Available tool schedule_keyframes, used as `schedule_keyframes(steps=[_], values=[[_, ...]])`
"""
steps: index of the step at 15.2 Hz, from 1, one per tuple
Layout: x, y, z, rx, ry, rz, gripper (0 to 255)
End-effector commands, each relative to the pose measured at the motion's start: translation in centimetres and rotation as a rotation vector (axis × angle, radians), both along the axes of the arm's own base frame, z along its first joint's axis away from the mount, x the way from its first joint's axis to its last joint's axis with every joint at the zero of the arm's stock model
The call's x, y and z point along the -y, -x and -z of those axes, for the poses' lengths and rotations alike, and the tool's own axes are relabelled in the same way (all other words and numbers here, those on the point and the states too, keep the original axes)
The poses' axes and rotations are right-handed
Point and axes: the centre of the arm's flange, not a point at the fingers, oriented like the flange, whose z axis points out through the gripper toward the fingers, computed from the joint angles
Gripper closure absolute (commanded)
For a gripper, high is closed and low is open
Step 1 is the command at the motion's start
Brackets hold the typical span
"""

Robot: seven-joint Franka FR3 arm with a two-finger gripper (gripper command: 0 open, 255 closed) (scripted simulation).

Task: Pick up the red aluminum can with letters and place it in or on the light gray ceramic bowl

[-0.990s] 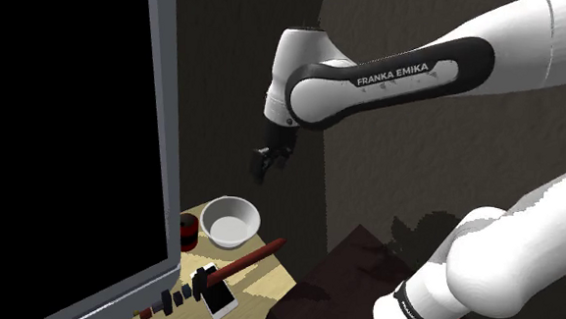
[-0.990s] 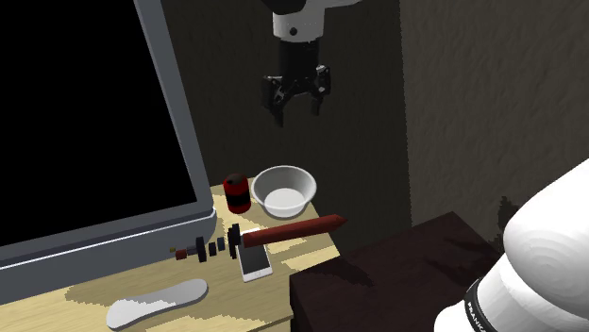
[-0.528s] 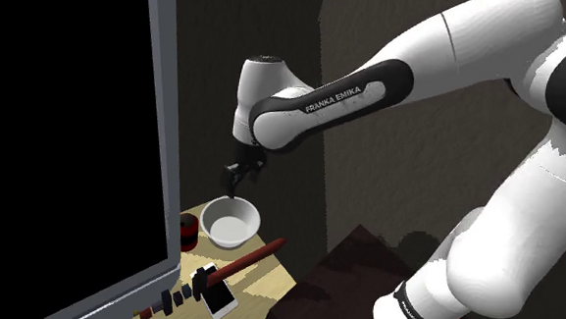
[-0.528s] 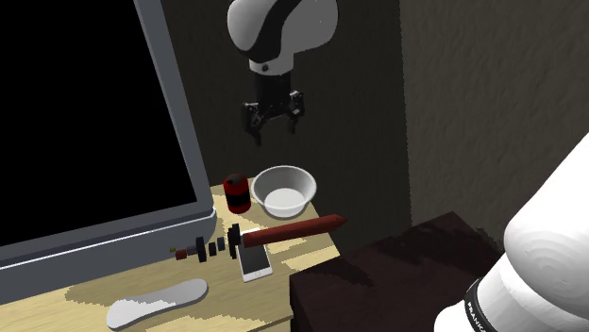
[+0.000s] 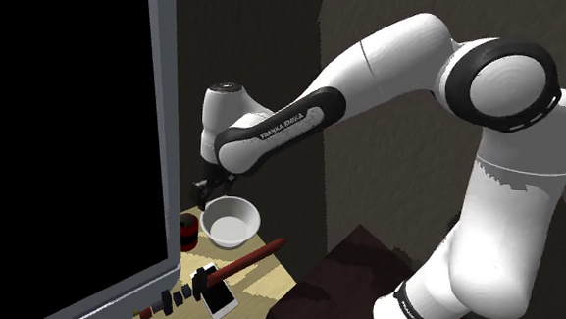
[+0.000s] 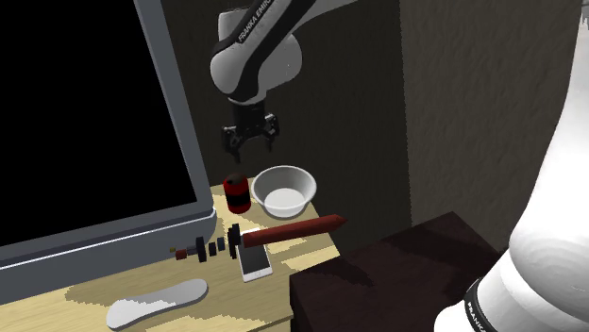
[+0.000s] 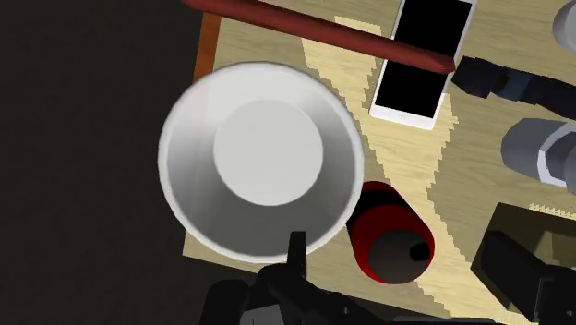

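You have: black tool (image 6: pixel 249 143), fingers spread, empty, above a dark-topped red can (image 6: pixel 236 191) just beside a light grey round bowl (image 6: pixel 283 205) on the pale wooden surface (image 6: pixel 302 248).

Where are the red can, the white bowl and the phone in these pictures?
red can (image 6: pixel 236 195), second exterior view, on its side.
white bowl (image 7: pixel 268 152), wrist view, on its bare inner floor.
phone (image 7: pixel 417 69), wrist view, on its black screen.

My gripper (image 6: pixel 249 143) has dropped toward seven o'clock in the second exterior view, now at twelve o'clock of the can (image 6: pixel 237 193); my elbow (image 5: pixel 501 80) has swung into sight.
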Motion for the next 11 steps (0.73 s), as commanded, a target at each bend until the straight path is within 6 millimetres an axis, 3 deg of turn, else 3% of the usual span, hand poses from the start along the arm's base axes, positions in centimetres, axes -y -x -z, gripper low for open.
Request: schedule_keyframes(steps=[1, 9, 11], values=[[-1.0, -1.8, 2.0, 0.002, 0.001, -0.001, 0], [-5.4, -7.7, 9.5, 0.01, 0.003, -0.005, 0], [-5.7, -8.1, 10.6, 0.01, 0.003, -0.005, 0]])
